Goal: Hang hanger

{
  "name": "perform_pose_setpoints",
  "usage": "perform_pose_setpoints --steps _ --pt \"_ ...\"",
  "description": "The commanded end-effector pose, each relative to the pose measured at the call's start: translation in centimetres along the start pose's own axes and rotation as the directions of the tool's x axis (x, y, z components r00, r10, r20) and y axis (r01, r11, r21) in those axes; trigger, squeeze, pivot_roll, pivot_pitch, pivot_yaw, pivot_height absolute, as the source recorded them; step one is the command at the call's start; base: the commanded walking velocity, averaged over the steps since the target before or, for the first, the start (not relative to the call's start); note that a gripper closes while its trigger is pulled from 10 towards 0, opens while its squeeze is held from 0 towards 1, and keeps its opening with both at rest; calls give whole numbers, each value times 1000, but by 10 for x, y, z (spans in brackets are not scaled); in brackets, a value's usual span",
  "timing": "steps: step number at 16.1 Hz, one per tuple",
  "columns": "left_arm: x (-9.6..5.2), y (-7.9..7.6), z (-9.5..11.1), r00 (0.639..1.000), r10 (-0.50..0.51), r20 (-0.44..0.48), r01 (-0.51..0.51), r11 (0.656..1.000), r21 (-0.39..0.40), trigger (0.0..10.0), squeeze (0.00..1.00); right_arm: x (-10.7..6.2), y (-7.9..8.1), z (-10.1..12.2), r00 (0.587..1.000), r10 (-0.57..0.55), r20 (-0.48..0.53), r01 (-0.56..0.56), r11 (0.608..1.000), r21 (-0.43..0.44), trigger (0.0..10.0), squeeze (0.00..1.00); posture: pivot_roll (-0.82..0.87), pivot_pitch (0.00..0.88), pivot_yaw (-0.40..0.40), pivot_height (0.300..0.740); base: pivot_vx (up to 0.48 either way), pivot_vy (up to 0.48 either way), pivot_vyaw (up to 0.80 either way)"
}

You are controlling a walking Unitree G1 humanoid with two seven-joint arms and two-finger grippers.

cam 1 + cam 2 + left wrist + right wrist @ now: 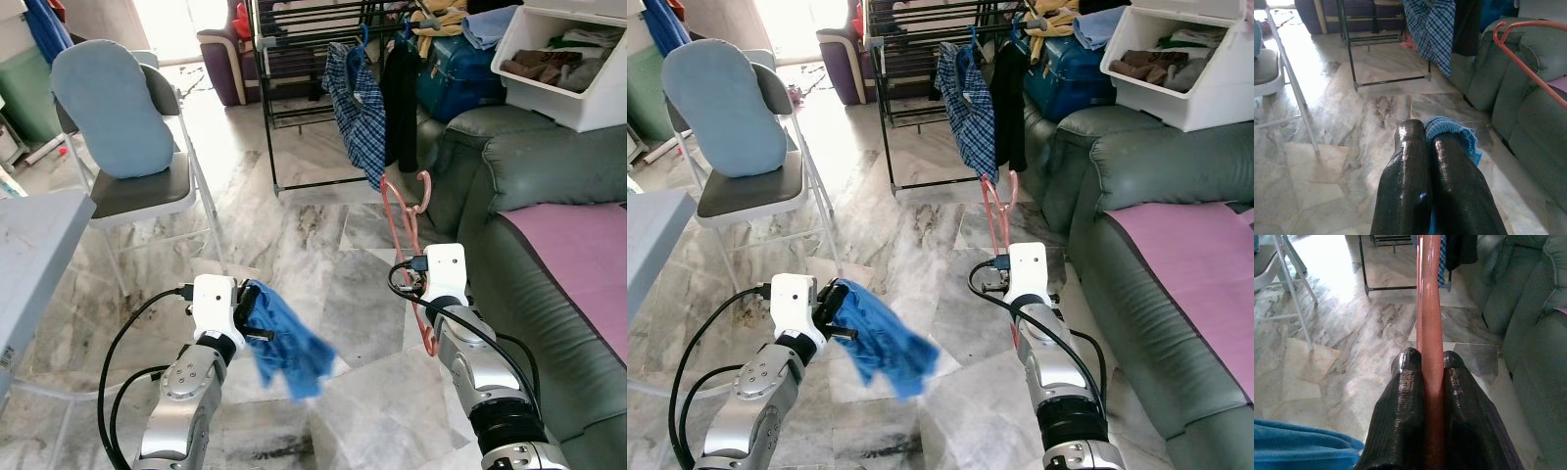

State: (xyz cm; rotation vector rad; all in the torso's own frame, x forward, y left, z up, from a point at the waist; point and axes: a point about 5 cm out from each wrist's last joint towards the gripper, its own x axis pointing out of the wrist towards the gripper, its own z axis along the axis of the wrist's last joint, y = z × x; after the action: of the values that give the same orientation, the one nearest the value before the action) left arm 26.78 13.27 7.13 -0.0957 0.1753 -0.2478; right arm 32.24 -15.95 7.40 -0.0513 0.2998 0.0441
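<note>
My right gripper point(1426, 363) is shut on a pink plastic hanger point(403, 217), held upright with its hook point(423, 191) at the top, over the marble floor beside the sofa. A blue cloth point(284, 341) droops from my left gripper point(1422, 134), which is shut on its upper edge. Ahead stands a black drying rack point(294, 59) with a blue checked shirt point(355, 103) and a black garment point(401, 103) hung on it. The hanger is well short of the rack.
A folding chair point(137, 186) with a pale blue cushion stands to the left, a grey table edge point(34, 245) nearer left. A green sofa point(549, 255) with a purple cover runs along the right, a white bin point(568, 59) of clothes above it.
</note>
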Motion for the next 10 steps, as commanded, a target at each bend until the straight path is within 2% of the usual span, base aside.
perform_pose_setpoints --steps 1,3,6,8,10 --pt "0 3 5 1000 -4 14 4 1000 17 10000 0 2 4 7 1000 8 27 -9 1000 4 10000 0 -103 0 64 736 0 292 -494" --pt "1 5 5 1000 -4 14 4 1000 23 10000 0 1 4 7 1000 6 30 -7 1000 9 10000 0 -106 0 66 736 0 319 -497" --pt "1 5 5 1000 -14 14 14 1000 17 10000 0 0 3 9 999 7 34 -7 1000 11 10000 0 -106 0 69 736 0 373 0" --pt "0 7 6 1000 -10 12 10 1000 30 10000 0 -2 0 12 999 -13 40 14 1000 -19 10000 0 -102 0 73 736 0 412 0" --pt "-2 23 13 1000 17 24 -18 998 65 10000 0 -8 -1 17 997 -17 70 18 1000 -18 10000 0 -100 0 74 736 0 412 0"
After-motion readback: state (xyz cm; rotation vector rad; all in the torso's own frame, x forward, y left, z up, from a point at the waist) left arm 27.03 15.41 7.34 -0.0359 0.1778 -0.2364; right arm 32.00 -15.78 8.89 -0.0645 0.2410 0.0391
